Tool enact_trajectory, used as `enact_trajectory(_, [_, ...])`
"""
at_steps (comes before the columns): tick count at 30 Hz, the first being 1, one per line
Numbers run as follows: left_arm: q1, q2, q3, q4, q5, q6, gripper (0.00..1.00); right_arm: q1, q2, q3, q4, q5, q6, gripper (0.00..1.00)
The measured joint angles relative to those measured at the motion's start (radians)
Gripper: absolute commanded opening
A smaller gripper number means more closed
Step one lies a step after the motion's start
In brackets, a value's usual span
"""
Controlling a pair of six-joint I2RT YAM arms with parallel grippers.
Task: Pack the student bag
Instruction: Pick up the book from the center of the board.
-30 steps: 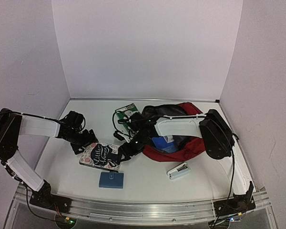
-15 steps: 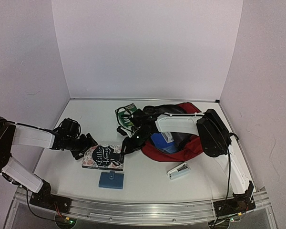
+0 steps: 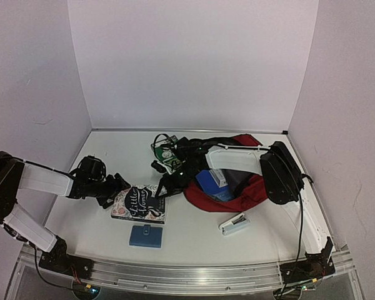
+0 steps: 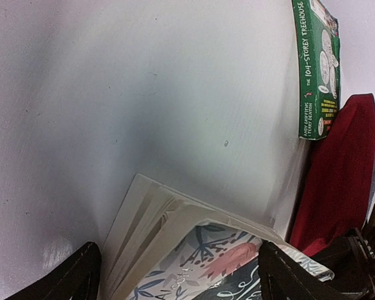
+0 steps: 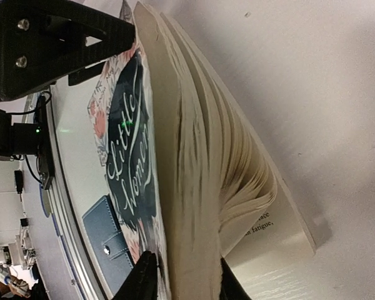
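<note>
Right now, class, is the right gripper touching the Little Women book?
Touching. The right wrist view shows the right gripper closed on the Little Women book, one finger on each side of its cover and top pages.

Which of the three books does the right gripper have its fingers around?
The floral Little Women book, lying left of the bag; the green book lies farther back, the blue book inside the bag.

The left arm was stretched low toward 3 o'clock, and the left pincer was held with its jaws spread wide. The right arm was reached across toward 9 o'clock, forearm angled down, and the right pincer was clamped on the edge of the book.
</note>
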Motion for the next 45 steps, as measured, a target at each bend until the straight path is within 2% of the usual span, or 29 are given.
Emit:
enact_trajectory(3, [0.0,0.001,0.0,0.005,0.004,-0.001,0.9,0.0,0.0,0.005,0.0,-0.017,0.02,0.0])
enact_trajectory(9, [-0.001,-0.037,-0.011,-0.002,0.012,0.005,0.99,-0.016,0.0,0.012,-0.004,-0.022,0.026,0.0])
enact_trajectory(15, [-0.008,-0.242,-0.002,-0.117,0.017,0.049,1.0,-0.03,-0.037,0.012,0.002,-0.055,0.029,0.0])
enact_trajectory(22, [0.0,-0.403,0.117,-0.216,0.048,0.104,1.0,-0.06,-0.179,0.012,-0.003,-0.116,0.061,0.0])
enact_trajectory(31, [-0.002,-0.484,0.192,-0.29,0.127,0.117,1.0,-0.114,-0.347,-0.003,0.0,-0.14,0.073,0.0])
enact_trajectory(38, [-0.006,-0.471,0.192,-0.371,0.159,0.117,1.0,-0.149,-0.45,-0.073,0.009,-0.109,0.047,0.0])
enact_trajectory(45, [-0.006,-0.468,0.173,-0.281,0.263,0.114,0.99,-0.148,-0.465,-0.131,0.009,-0.125,0.043,0.0])
